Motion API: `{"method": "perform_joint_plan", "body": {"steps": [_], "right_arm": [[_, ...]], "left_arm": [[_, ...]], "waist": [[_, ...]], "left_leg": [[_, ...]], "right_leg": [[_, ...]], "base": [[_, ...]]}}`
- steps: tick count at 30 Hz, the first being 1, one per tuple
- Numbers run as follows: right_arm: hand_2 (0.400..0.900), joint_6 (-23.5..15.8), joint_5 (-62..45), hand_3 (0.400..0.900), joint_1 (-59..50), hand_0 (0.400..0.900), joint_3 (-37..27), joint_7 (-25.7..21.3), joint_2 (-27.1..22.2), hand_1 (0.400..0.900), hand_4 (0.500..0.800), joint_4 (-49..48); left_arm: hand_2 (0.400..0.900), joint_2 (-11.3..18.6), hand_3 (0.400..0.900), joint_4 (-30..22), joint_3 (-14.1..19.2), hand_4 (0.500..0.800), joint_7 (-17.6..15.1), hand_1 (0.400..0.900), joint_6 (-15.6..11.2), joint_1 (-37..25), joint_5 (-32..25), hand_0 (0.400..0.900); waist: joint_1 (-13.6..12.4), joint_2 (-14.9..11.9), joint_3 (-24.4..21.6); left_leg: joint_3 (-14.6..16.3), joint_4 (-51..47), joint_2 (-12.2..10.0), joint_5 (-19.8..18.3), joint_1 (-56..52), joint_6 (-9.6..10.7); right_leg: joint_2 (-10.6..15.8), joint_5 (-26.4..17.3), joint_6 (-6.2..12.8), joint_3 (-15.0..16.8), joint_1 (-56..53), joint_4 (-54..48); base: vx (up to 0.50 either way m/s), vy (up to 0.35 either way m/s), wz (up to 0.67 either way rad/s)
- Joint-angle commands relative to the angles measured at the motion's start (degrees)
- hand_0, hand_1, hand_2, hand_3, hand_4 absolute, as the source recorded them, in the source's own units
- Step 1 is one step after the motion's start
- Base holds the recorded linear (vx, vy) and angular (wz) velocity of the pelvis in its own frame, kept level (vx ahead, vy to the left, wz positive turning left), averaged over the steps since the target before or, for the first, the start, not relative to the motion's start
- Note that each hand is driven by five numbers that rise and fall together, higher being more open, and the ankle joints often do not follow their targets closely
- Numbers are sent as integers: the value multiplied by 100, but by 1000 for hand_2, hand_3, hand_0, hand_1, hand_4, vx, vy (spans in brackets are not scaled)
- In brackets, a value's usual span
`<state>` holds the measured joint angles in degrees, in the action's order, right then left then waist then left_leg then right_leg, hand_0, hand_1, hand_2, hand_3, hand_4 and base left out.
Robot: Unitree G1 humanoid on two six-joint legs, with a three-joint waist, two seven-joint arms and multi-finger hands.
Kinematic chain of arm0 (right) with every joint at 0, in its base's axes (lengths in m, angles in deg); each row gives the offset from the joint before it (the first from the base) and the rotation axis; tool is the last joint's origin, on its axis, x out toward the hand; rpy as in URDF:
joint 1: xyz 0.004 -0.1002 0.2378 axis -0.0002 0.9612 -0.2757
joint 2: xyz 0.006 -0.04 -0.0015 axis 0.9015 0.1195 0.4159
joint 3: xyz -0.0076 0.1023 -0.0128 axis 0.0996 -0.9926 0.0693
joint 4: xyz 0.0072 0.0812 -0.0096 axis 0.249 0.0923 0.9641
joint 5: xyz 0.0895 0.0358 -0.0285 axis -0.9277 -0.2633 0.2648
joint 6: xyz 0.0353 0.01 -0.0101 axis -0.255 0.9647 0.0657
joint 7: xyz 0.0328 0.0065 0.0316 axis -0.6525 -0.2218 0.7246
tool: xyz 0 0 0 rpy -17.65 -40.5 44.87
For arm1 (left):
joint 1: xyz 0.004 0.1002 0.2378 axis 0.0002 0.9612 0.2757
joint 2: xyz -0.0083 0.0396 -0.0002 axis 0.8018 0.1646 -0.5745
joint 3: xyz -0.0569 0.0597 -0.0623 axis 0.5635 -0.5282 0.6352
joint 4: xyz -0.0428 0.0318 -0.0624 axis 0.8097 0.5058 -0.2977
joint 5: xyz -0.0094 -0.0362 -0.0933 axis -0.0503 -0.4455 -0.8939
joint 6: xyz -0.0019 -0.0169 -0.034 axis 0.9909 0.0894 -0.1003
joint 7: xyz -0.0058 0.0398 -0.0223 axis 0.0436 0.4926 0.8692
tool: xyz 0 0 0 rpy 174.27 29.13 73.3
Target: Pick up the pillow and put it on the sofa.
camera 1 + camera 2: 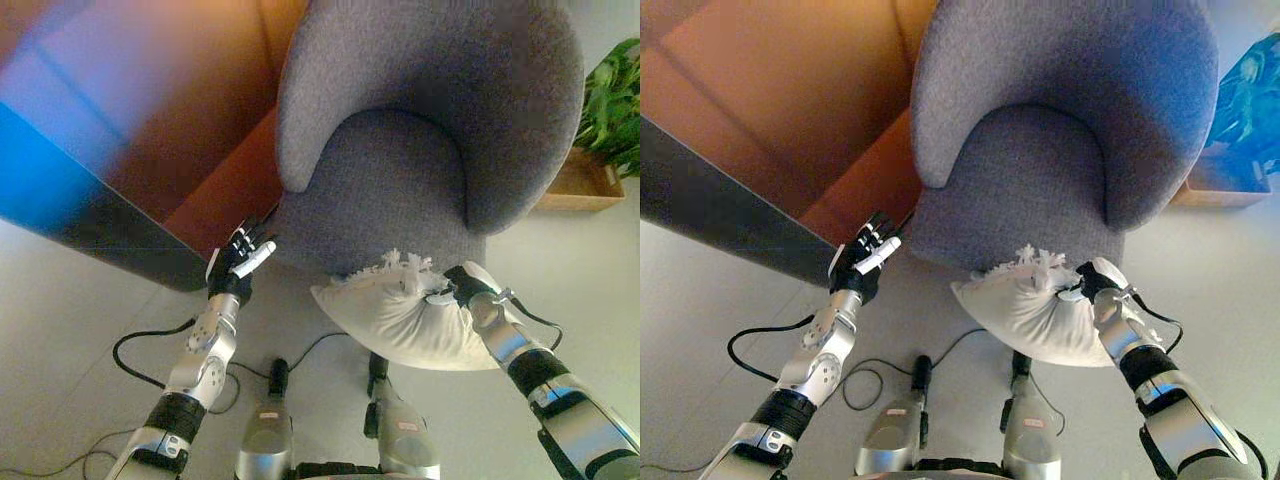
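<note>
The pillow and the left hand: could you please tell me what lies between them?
Only bare floor and the front edge of the grey sofa seat lie between the left hand and the pillow, in both eye views.

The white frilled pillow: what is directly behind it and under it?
Behind the white frilled pillow, held up by the right hand, is the grey upholstered armchair, its seat front edge partly covered. Under it, pale floor; the chair base is hidden.
</note>
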<state>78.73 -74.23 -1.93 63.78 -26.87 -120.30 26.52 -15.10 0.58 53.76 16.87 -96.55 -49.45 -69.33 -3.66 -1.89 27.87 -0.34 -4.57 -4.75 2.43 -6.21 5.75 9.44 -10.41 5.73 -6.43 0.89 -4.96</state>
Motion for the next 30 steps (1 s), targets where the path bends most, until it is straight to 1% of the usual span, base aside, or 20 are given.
{"method": "perform_joint_plan", "body": {"steps": [1, 6, 12, 16, 21, 24, 28, 30], "right_arm": [[400, -258, 568, 400, -236, 400, -220, -17, -868, 400, 500, -568], [400, -269, 869, 400, -218, 400, -328, 333, -1027, 400, 500, -729], [400, -364, 818, 400, -737, 400, -310, 472, -1256, 400, 500, -734], [400, -368, 666, 400, -1263, 400, -231, 693, -1552, 400, 500, -645], [400, -519, 439, 400, -2004, 400, 24, 862, -1913, 400, 500, -199], [400, -480, 258, 400, -2539, 400, 247, 1031, -2097, 400, 500, 136], [400, -379, 43, 400, -3037, 400, 479, 1207, -2161, 400, 500, 645], [400, -399, 46, 400, -3186, 400, 530, 1332, -2173, 400, 500, 934]], "left_arm": [[900, 33, 900, -206, 25, 800, 286, 900, -224, 199, 269, 900], [900, 30, 900, -77, 115, 800, 375, 900, -61, 357, 265, 900], [900, 2, 900, 230, 103, 800, 442, 900, -124, 345, 172, 900], [900, -2, 900, 397, 106, 800, 538, 900, -157, 386, 164, 900], [900, 32, 900, 457, 80, 800, 632, 900, -112, 432, 144, 900], [900, 88, 900, 485, 41, 800, 722, 900, -89, 464, 116, 900], [900, 122, 900, 440, -61, 800, 795, 900, -117, 569, 96, 900], [900, 157, 900, 392, -91, 800, 833, 900, -85, 623, 81, 900]], "waist": [[-39, -259, -1409], [-49, -293, -1776], [-48, -324, -2017], [-69, -342, -2165], [-139, -386, -2301], [-200, -412, -2368], [-275, -419, -2448], [-315, -415, -2485]], "left_leg": [[38, 449, -42, -297, 137, -8], [62, 308, -71, -290, -68, -3], [49, 227, -84, -234, -138, 0], [76, 190, -114, -269, -213, 18], [71, 165, -136, -260, -256, 33], [52, 144, -148, -237, -252, 52], [24, 92, -167, -199, -251, 68], [3, 63, -175, -181, -242, 75]], "right_leg": [[466, 255, 610, -57, -495, 255], [444, 272, 627, -100, -689, 175], [443, 259, 622, -125, -732, 176], [428, 306, 633, -147, -800, 166], [418, 312, 630, -195, -847, 162], [410, 315, 625, -245, -871, 145], [390, 309, 610, -295, -888, 106], [375, 316, 601, -311, -899, 78]], "base": [[154, 12, 2], [89, 7, 1], [12, 4, 0], [36, 12, -1], [42, 1, 1], [51, -10, 4], [73, -6, 4], [86, -2, 5]]}}
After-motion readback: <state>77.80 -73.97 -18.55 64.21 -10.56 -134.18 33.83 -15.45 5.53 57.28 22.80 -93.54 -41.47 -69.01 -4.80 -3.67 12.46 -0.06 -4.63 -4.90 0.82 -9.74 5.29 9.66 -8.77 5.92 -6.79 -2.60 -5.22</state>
